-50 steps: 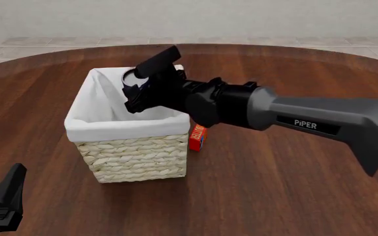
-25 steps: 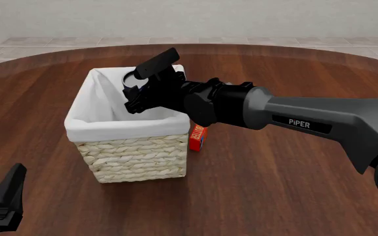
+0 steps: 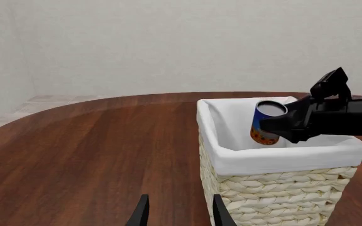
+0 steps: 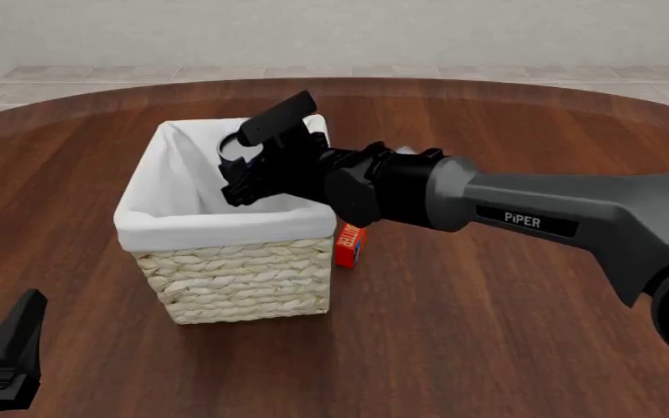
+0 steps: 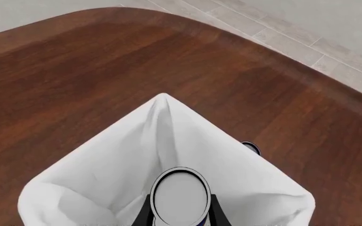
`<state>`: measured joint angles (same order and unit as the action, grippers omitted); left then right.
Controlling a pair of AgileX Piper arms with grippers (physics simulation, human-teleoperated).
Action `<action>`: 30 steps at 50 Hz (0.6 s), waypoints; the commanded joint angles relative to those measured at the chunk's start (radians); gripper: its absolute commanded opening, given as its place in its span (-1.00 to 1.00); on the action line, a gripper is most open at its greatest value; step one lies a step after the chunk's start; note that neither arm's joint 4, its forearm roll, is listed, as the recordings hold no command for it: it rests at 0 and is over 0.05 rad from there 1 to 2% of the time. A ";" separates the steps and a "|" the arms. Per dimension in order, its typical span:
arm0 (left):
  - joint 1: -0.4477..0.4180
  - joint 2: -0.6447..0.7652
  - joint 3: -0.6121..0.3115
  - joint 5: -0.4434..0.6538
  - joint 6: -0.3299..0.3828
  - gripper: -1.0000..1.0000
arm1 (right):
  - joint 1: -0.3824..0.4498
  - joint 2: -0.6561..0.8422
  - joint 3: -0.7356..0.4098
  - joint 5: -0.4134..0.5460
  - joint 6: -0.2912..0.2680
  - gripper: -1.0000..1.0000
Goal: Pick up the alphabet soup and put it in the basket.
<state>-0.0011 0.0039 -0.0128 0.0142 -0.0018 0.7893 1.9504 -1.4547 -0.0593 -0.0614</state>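
right hand (image 4: 247,161) pinching alphabet soup (image 3: 266,122), tilted, over the basket (image 4: 230,228) opening near its far side | left hand (image 3: 177,212) spread, idle | risk: release from this tilt may tip the can onto the rim or out

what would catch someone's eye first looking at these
The right gripper, reaching in from the right, holds the alphabet soup tilted over the open basket near the table's middle. A small red-orange box peeks out beside the basket's right side.
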 commanded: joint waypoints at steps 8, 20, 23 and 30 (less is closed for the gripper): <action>0.000 0.000 0.000 0.000 0.000 1.00 | -0.003 -0.002 -0.006 -0.002 0.019 -1.00; 0.000 0.000 0.000 0.000 0.000 1.00 | -0.006 0.008 -0.005 -0.005 0.016 -1.00; 0.000 0.000 0.000 0.000 0.000 1.00 | -0.008 0.011 -0.005 -0.006 0.017 -1.00; 0.000 0.000 0.000 0.000 0.000 1.00 | -0.010 0.015 -0.007 -0.004 0.017 -1.00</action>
<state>-0.0011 0.0039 -0.0128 0.0142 -0.0018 0.7823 1.9665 -1.4514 -0.0614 -0.0636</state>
